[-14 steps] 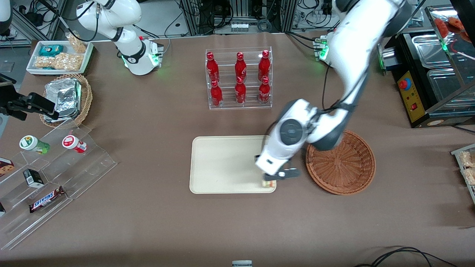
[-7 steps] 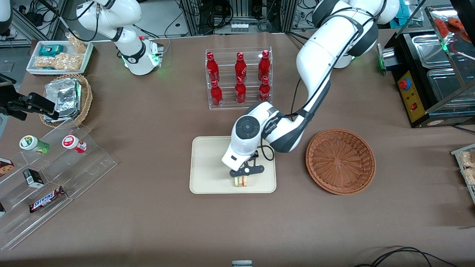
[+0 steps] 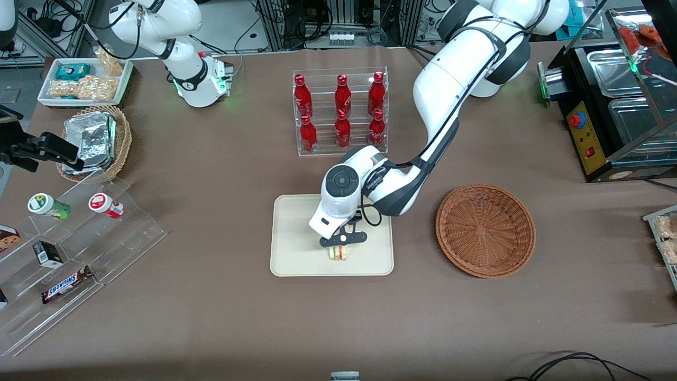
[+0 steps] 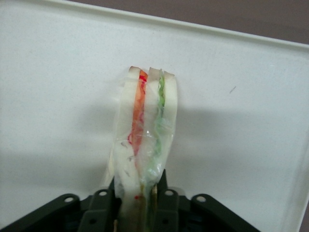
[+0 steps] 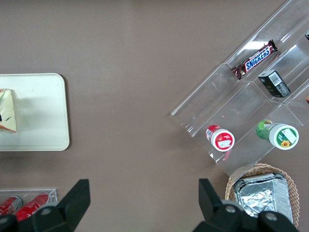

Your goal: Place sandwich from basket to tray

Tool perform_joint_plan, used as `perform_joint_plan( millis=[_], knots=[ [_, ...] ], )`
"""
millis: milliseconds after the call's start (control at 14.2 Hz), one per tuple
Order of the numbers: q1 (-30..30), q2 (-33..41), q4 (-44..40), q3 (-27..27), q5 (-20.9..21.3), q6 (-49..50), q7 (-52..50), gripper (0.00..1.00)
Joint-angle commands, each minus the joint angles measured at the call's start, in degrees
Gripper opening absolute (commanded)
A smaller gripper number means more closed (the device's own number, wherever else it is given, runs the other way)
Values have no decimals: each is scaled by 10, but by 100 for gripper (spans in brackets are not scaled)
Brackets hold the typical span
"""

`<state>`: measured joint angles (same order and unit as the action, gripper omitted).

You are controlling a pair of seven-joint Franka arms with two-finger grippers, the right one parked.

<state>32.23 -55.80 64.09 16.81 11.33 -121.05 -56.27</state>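
Sandwich pinched upright in the gripper, over the cream tray, left arm bent low, wicker basket beside.

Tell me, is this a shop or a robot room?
Probably a robot lab set up like a snack shop: cables and equipment racks edge the table, while the gripper holds a sandwich over a tray, near red bottles.

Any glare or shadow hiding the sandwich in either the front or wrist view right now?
Front view: even light, no glare; the arm hides part of the tray, and the sandwich shows only as a sliver under the gripper. Left wrist view: sharp, soft shadow beside the sandwich, clear wrap faintly shiny, layers readable.
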Motion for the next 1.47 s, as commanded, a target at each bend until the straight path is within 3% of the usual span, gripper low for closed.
perform_joint_plan(
  millis=[0,351,491,772,912,1123,1404],
  knots=[
    [0,23,-15,-3,8,22,-24,100],
    [-18,138,-5,-6,12,148,-24,100],
    [-34,176,8,-6,-4,219,-78,100],
    [-96,274,160,-6,5,202,-99,100],
    [-147,343,253,-6,2,181,-27,100],
    [-216,424,324,-6,-10,207,99,100],
    [-307,492,323,-6,-58,332,287,100]
  ],
)
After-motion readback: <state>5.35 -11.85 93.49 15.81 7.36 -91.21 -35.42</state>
